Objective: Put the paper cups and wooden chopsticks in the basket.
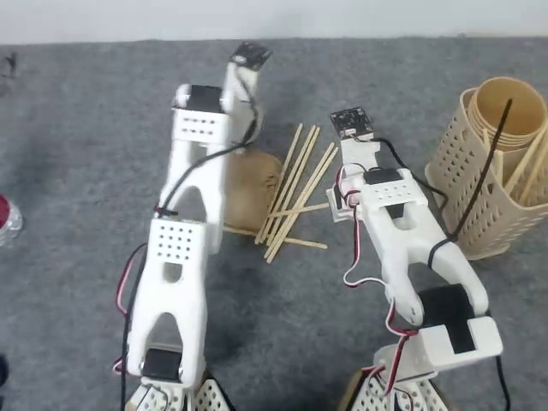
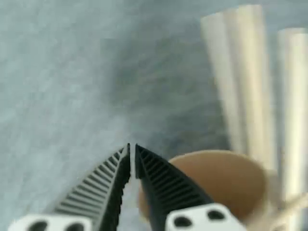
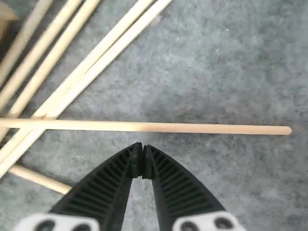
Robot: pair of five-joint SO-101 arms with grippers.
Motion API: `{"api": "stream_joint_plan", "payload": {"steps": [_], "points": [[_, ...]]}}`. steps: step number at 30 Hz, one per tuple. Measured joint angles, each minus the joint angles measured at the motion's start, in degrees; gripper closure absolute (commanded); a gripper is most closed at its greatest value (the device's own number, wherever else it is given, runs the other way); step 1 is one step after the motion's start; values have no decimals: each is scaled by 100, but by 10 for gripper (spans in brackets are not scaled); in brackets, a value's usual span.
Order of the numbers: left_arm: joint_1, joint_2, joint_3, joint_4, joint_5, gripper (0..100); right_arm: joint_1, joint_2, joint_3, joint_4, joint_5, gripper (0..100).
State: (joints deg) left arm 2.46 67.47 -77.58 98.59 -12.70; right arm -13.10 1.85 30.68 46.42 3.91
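Note:
A brown paper cup lies on its side on the grey mat, partly under my left arm. In the left wrist view the cup sits just beside my shut left gripper, with pale chopsticks beyond it. Several wooden chopsticks lie scattered between the arms. My right gripper is shut and empty, its tips just short of one crosswise chopstick. The cream perforated basket stands at the right, holding stacked paper cups and a few chopsticks.
A black cable from my right arm crosses the front of the basket. A red and clear object sits at the left edge. Open grey mat lies to the left and along the back.

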Motion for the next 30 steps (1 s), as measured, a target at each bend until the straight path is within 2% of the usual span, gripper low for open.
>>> {"api": "stream_joint_plan", "payload": {"steps": [5,12,19,24,30], "points": [[-519,-633,1284,18,-747,988,18,0,0,0,0,991],[-554,-2620,3798,18,-1758,988,18,0,0,0,0,991],[-457,-5134,6409,18,-2136,988,18,0,0,-44,0,991],[-448,-7095,8308,18,-2154,988,18,0,0,-70,0,991],[-105,-9758,10330,35,-2171,987,18,0,0,-70,0,989]]}}
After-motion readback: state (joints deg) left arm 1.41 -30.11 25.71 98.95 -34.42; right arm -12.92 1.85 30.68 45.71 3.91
